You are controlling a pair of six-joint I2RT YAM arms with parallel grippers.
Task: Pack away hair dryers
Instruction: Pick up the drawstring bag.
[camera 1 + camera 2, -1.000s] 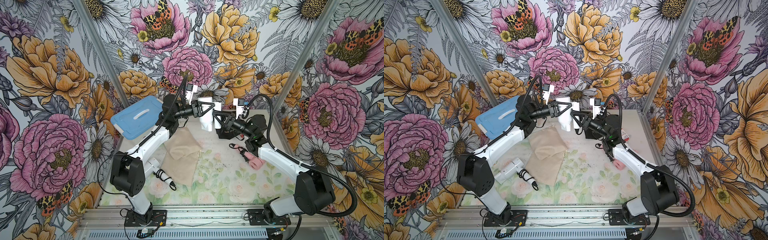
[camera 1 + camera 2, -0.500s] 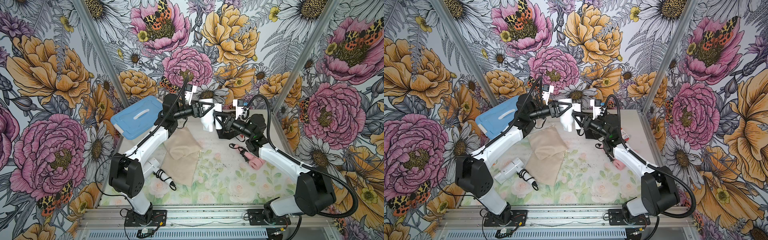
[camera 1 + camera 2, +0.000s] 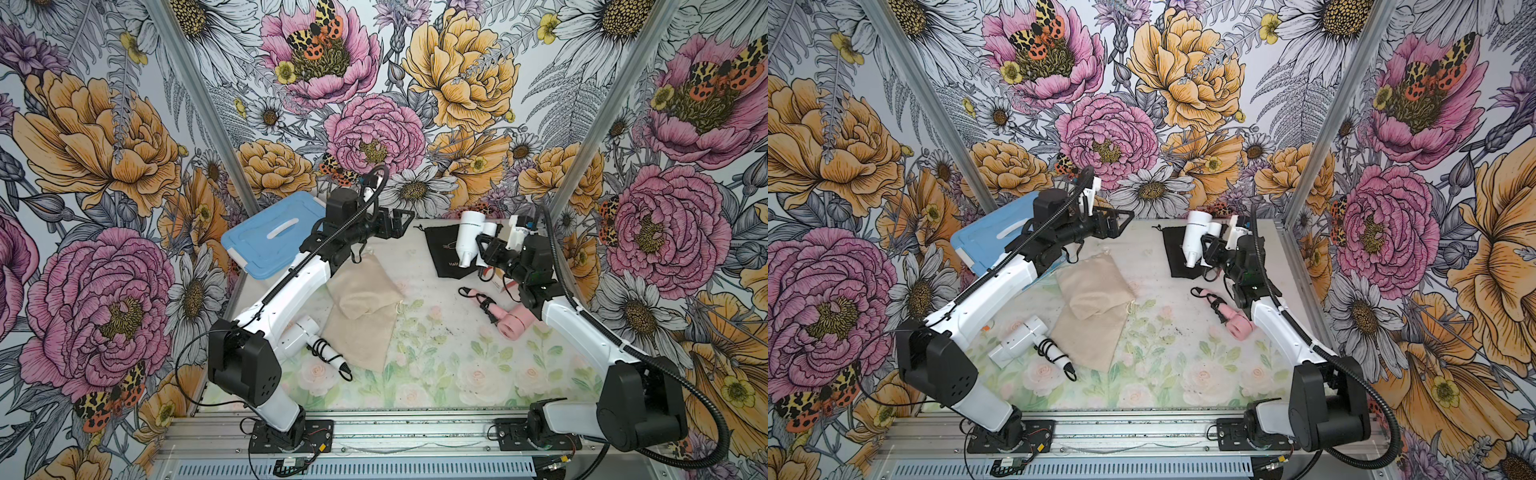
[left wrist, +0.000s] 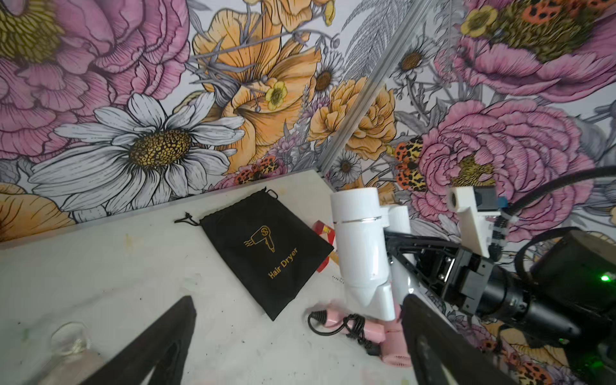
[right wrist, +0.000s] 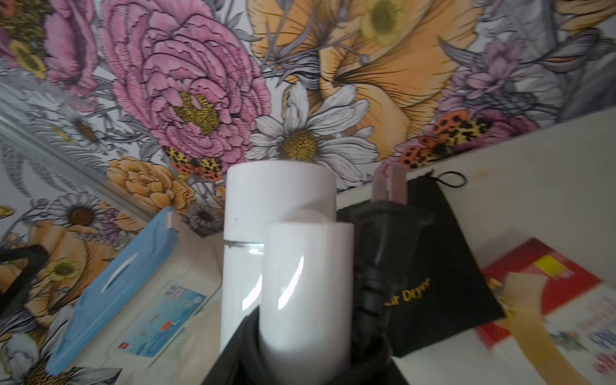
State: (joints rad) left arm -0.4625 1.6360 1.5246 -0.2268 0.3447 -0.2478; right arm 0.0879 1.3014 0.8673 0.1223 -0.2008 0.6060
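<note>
- The near white hair dryer (image 3: 297, 334) lies on its side at the near left of the table (image 3: 436, 374), partly under the left arm. Its black cord is wound round the handle, which points right.
- It looks light, with a hard, glossy shell that is probably slippery. The cord-wrapped handle or the barrel's middle is likely the surest place to hold it.
- Two beige pouches (image 3: 361, 303) lie limp and overlapping just right of it, toward the centre.
- The pink hair dryer (image 3: 513, 320) lies at mid right beside the right arm, corded handle pointing far-left. It should handle the same way, and a loose cord end could snag.
- The right gripper (image 3: 484, 248) reaches to the far right, wrist about level, and is clamped on the held white hair dryer (image 3: 467, 239) at its folded handle. The barrel hangs upright, nozzle down, above the black pouch (image 3: 442, 255). The plug (image 5: 383, 233) sits loose beside the handle.
- The black pouch lies flat with its mouth closed, so it needs opening first.
- The left gripper (image 3: 405, 223) hovers at the far centre, arm stretched out, jaws wide apart and empty, facing the held dryer.
- The blue box (image 3: 270, 237) stands at the far left.
</note>
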